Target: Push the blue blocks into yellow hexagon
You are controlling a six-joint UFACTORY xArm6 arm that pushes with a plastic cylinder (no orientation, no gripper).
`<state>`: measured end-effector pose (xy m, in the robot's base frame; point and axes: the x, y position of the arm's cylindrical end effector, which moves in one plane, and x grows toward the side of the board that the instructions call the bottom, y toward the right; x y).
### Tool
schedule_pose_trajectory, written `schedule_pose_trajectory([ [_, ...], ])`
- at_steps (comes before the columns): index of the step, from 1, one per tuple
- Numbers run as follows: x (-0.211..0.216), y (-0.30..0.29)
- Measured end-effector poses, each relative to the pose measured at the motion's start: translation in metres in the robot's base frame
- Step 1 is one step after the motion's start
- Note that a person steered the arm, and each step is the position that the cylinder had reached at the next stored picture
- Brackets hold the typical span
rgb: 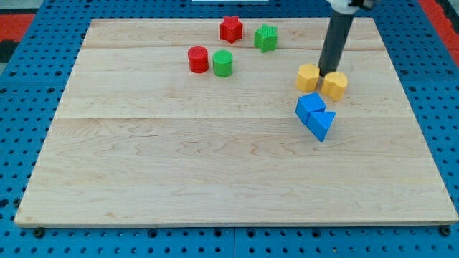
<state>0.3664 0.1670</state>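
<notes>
Board (215, 172) held the two blue blocks (315, 116) touching, just below two yellow blocks (322, 80); the left one was the hexagon. My tip (330, 72), a bare rod without pincer, sat between the yellows and risked scattering them

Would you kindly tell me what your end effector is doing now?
No gripper: my tip holds nothing, resting between the two yellow blocks, above the blue blocks.

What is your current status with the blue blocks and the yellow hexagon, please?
My tip sits at the view's top, between the two yellow blocks. Blue blocks together just below them. Nothing in the way.
</notes>
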Motion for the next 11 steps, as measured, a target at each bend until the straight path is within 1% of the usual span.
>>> schedule_pose_trajectory([
  [1, -0.037, -0.003],
  [2, -0.037, -0.059],
  [3, 0.018, -0.036],
  [4, 0.019, -0.099],
  [5, 0.080, -0.127],
  [6, 0.112, -0.085],
  [7, 0.090, -0.080],
  [8, 0.068, -0.042],
  [9, 0.090, -0.080],
  [10, 0.124, -0.037],
  [11, 0.130, -0.016],
])
